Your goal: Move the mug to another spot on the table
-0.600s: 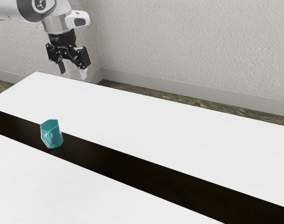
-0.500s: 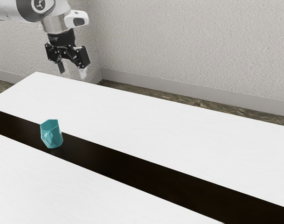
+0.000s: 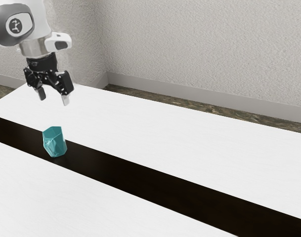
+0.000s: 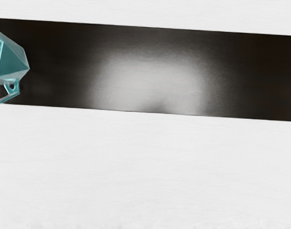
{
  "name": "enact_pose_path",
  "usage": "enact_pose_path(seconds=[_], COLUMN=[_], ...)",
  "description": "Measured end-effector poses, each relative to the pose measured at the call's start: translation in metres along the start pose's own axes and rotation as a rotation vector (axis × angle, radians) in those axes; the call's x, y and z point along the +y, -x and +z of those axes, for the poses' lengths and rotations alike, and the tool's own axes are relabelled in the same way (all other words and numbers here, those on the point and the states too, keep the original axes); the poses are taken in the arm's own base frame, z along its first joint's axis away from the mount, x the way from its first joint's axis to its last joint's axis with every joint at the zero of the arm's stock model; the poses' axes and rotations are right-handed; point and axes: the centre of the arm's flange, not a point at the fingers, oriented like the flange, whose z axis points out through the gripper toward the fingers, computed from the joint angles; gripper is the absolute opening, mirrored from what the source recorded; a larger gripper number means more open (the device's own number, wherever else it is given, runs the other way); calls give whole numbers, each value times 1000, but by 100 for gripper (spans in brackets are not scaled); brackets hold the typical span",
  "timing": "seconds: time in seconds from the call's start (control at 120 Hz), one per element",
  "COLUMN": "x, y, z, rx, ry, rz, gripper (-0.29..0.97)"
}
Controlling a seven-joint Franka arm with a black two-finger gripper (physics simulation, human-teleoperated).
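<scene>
A teal faceted mug (image 3: 54,141) stands upright on the dark stripe (image 3: 140,175) of the white table (image 3: 180,133), toward the exterior view's left. My gripper (image 3: 53,98) hangs open in the air above the mug, a little behind it, with nothing between its fingers. In the wrist view the mug (image 4: 6,71) shows part of its rim and a small handle at the picture's edge, on the dark stripe (image 4: 155,71).
A textured wall (image 3: 204,44) with a baseboard runs behind the table's far edge. White tabletop stretches to both sides of the stripe, wide toward the exterior view's right.
My arm has swung toward the exterior view's left and come lower, bringing the gripper from near the wall to above the mug. The mug has not moved.
</scene>
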Motion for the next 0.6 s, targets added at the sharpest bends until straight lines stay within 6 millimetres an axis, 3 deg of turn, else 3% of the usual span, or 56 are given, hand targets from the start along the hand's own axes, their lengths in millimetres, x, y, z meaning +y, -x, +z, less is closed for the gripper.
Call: enact_pose_path(seconds=[0.183,0.3,0.6], x=[-42,-72,-107], y=[17,21,20], z=[61,89,146], rx=[-33,-23,13], ry=[3,7,4], rz=[-93,-158,-189], gripper=[68,68,68])
